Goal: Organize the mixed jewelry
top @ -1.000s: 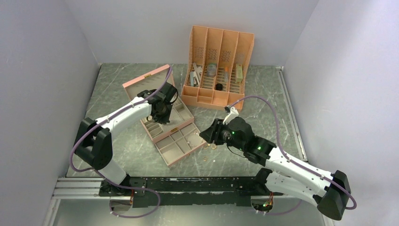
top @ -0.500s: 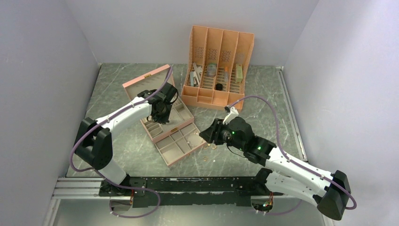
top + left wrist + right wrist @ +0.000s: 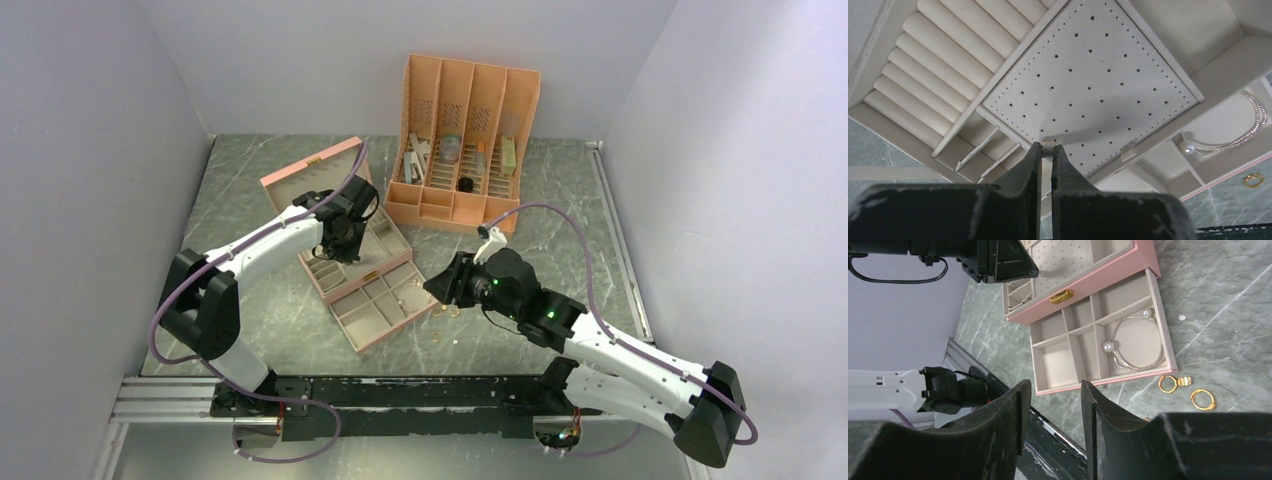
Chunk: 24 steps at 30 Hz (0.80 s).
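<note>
My left gripper (image 3: 1047, 146) is shut on a small pearl stud earring (image 3: 1047, 147), held at the edge of the perforated cream pad (image 3: 1093, 80) inside the pink jewelry box (image 3: 345, 245). My right gripper (image 3: 1052, 390) is open and empty, hovering by the box's pulled-out drawer (image 3: 1068, 360). The drawer holds a silver chain with pearls (image 3: 1138, 342). Gold hoop earrings (image 3: 1168, 384) (image 3: 1203, 399) lie on the marble just outside the drawer; they also show in the top view (image 3: 452, 311), with another gold piece (image 3: 438, 339) nearer the front.
An orange slotted organizer (image 3: 465, 140) with grey and black oddments stands at the back. The box's lid (image 3: 310, 170) is tipped open to the back left. A black rail (image 3: 400, 395) runs along the near edge. Grey walls enclose three sides.
</note>
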{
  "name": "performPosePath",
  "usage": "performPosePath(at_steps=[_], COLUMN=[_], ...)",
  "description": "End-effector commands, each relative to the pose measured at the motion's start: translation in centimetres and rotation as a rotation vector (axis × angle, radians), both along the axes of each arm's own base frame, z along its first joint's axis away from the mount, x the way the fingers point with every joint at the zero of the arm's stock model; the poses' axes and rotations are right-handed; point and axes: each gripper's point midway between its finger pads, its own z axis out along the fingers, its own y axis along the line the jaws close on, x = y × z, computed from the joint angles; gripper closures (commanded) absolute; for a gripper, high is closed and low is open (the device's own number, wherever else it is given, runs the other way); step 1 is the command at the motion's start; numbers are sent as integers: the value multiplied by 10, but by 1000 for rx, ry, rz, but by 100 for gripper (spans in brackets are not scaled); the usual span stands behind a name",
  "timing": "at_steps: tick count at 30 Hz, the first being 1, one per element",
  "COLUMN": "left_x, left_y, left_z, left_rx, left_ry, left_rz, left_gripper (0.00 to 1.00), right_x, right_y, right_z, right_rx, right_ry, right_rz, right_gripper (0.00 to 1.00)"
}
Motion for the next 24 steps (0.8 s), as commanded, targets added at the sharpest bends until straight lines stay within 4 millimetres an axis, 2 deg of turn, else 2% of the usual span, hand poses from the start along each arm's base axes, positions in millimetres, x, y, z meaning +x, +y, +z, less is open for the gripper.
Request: performPosePath(at_steps=[1,13,24], left_x=[-1,5,3], left_y=[-15,-17,-10], left_z=[-1,5,-6], left_rx=[-48,-54,-11], left_ry=[17,-4,8], left_rz=[-38,-38,-25], left_gripper=[95,95,95], right_x=[1,0,-1], right_y=[-1,-2,-3], right_z=[-4,-5,-6], right_rx=[2,4,4], right_ry=[0,1,4], right_rz=[-6,-9,-8], right_gripper=[55,55,55])
